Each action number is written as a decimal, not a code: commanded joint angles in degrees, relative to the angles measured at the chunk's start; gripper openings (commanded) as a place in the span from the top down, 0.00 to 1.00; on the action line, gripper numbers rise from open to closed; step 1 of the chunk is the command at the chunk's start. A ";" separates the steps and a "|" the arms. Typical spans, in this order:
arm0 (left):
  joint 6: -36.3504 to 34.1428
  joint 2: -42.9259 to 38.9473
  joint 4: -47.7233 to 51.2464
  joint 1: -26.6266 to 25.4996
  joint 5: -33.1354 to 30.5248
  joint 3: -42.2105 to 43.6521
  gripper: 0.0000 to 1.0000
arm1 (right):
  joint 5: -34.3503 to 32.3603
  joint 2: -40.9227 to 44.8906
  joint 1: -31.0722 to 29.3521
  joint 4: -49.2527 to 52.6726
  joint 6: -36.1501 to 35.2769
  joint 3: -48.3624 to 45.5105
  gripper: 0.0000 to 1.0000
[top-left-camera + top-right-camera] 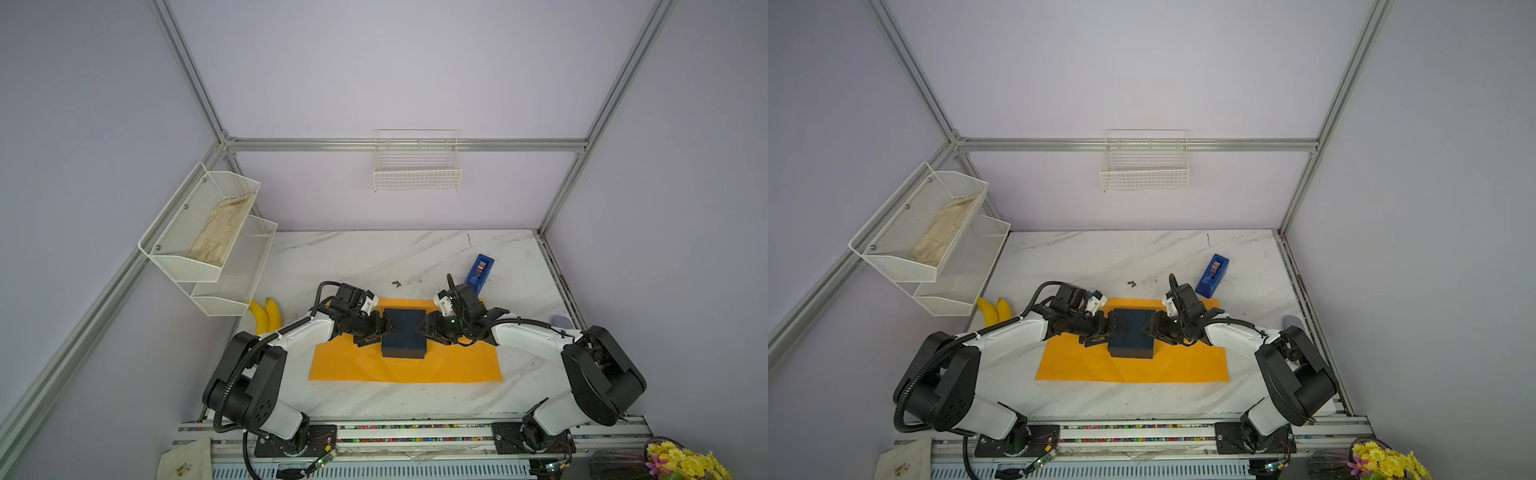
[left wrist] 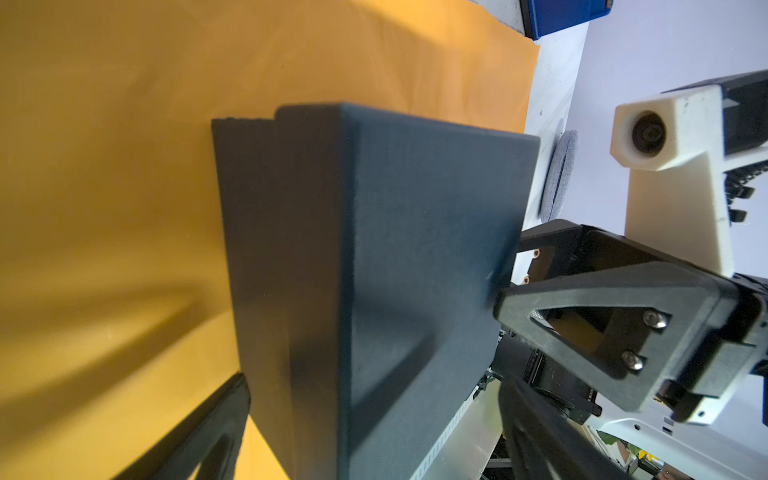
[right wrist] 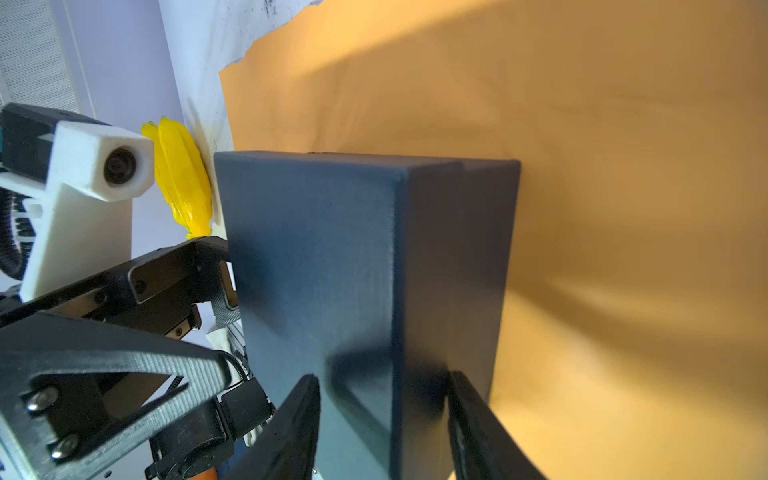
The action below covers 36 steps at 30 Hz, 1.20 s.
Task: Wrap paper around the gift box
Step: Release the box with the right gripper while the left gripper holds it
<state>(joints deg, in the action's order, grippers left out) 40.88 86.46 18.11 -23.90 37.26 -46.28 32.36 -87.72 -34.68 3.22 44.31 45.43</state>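
Observation:
The dark navy gift box sits near the middle of the orange paper, which lies flat on the marble table. My left gripper is at the box's left side. In the left wrist view its jaws stand wide open astride the box, with a gap on the lid side. My right gripper is at the box's right edge. In the right wrist view it is closing on the box, one finger on the lid and one under it.
A blue tape dispenser stands behind the paper's right corner. Two bananas lie at the table's left edge under white mesh racks. A wire basket hangs on the back wall. A grey pad lies at the right.

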 commanded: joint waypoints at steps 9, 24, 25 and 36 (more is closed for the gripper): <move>-1.42 -0.40 1.08 0.52 0.35 -4.67 0.09 | -1.73 -2.23 -0.49 0.38 -1.98 2.80 0.50; -1.95 -1.03 2.32 0.52 0.49 -4.43 0.09 | -1.42 -3.14 -0.49 -0.06 -2.32 3.00 0.50; -1.95 -1.07 2.37 0.52 0.50 -4.52 0.09 | -1.46 -3.07 -0.48 -0.23 -2.31 2.91 0.50; -1.77 -0.77 2.20 0.52 1.03 -4.54 0.09 | -3.57 -2.75 -0.50 2.62 -4.54 3.77 0.51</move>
<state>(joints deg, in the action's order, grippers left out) 40.66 86.46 20.69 -23.75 37.19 -46.28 31.22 -90.50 -34.81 3.49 41.04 48.16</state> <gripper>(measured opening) 0.909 0.493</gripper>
